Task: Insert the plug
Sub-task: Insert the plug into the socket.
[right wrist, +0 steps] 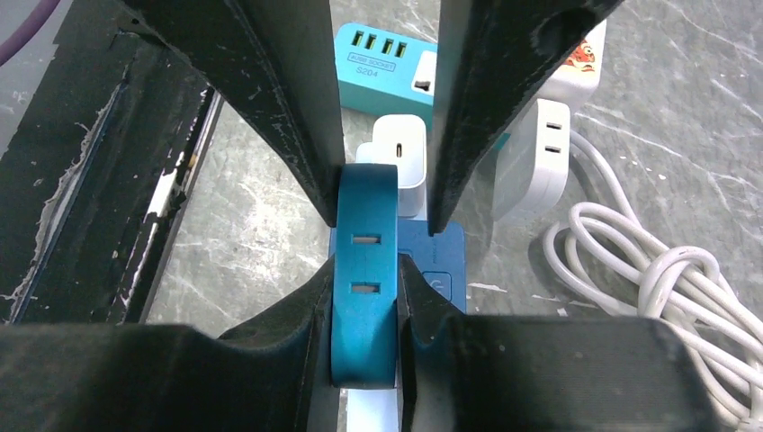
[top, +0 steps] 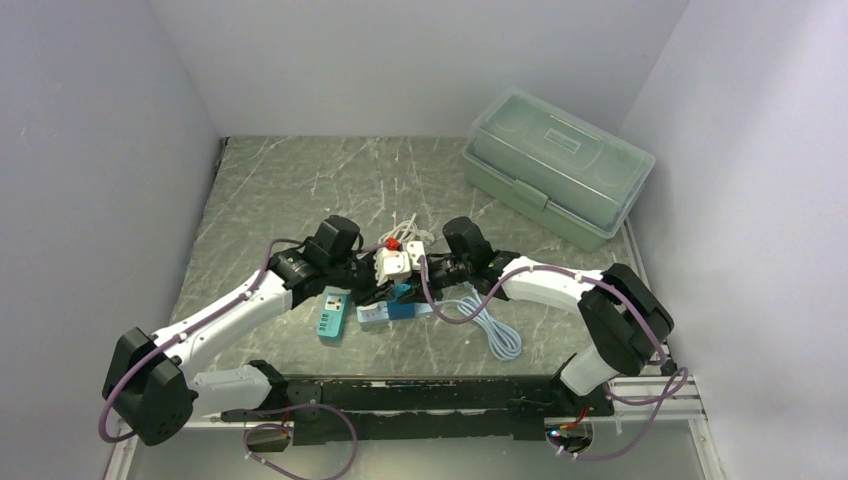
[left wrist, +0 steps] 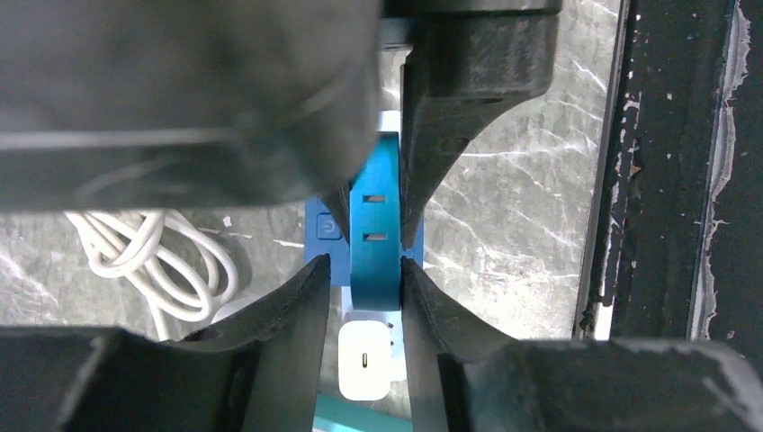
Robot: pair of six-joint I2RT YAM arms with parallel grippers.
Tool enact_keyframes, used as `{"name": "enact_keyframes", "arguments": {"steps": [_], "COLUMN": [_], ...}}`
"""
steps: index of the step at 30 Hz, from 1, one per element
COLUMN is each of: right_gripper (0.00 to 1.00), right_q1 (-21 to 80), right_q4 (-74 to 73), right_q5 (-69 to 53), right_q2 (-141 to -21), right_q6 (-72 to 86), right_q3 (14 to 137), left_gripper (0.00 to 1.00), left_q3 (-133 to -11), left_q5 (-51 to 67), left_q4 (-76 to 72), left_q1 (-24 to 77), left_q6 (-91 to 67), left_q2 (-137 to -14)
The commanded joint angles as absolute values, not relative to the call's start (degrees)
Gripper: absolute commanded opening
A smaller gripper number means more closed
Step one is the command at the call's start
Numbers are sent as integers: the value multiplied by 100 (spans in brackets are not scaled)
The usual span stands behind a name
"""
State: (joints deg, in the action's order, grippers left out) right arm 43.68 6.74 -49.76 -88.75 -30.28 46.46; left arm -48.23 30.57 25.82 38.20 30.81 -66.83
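Note:
The plug (right wrist: 364,270) is a blue block with two slots on its upper face. It stands over a blue socket base (right wrist: 438,261) that has a power button. My right gripper (right wrist: 364,301) is shut on the plug, both pads pressed to its sides. My left gripper (left wrist: 364,279) straddles the plug's (left wrist: 373,225) other end from the opposite side. One of its fingers (left wrist: 423,306) touches the plug and the other stands a little off it. In the top view both grippers meet over the plug (top: 400,293) at mid table.
A white charger (right wrist: 400,153) lies just beyond the plug. A teal USB socket block (top: 333,313), a white power strip (right wrist: 535,153) and a coiled white cable (top: 495,325) lie close by. A green lidded box (top: 557,165) stands at the back right.

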Motion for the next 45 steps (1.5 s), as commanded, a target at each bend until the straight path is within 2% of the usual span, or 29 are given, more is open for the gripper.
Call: {"name": "enact_keyframes", "arguments": {"steps": [1,4,6,7,8,10,13,17,18,19,20,25,30,35,38,45], "right_gripper": [9,18,31,35,36,39,48,52,71,96,99,99,94,91,100,100], "right_q1": [4411,4375,4324,4297,4275,4227,4165,4052,4025,3991,3957,3757,3631,3503,3502,3568], "right_q4": [-34,394,584,660,735,890,1233,1594,1722,1918,2074,3083,3911,3817,3561,2895], "right_q5": [-4142,-4118,-4109,-4094,-4117,-4131,-4168,-4466,-4568,-4673,-4764,-5197,-5359,-5508,-5373,-5088], "right_q2": [-9134,-8927,-8820,-8756,-8701,-8609,-8449,-8343,-8299,-8246,-8203,-8062,-8111,-8002,-8009,-7898], "right_q6": [-2860,-2679,-2588,-2550,-2529,-2448,-2329,-2151,-2104,-2023,-1932,-1361,-900,-811,-666,-1138], "right_q3": [4210,4039,3953,3912,3882,3840,3720,3638,3594,3526,3476,3176,3149,3218,3345,3526], "left_gripper": [33,23,20,19,8,0,0,0,0,0,0,0,0,0,0,0], "left_q3": [-4865,-4843,-4843,-4843,-4843,-4830,-4866,-4878,-4874,-4876,-4887,-4851,-4801,-4687,-4601,-4536], "left_q5": [3140,2999,2951,2937,2890,2806,2769,2727,2706,2674,2652,2571,2538,2472,2461,2426], "left_q4": [2397,2436,2492,2498,2501,2490,2555,2601,2603,2598,2606,2638,2623,2614,2567,2504], "left_q1": [4006,4025,4031,4040,4047,4077,4091,4098,4099,4104,4103,4113,4122,4121,4117,4114], "left_q6": [3094,3132,3197,3210,3220,3243,3256,3283,3294,3288,3287,3272,3234,3252,3230,3247], "left_q2": [-6776,-6794,-6794,-6786,-6778,-6772,-6823,-6855,-6857,-6856,-6862,-6829,-6773,-6654,-6602,-6599]}}
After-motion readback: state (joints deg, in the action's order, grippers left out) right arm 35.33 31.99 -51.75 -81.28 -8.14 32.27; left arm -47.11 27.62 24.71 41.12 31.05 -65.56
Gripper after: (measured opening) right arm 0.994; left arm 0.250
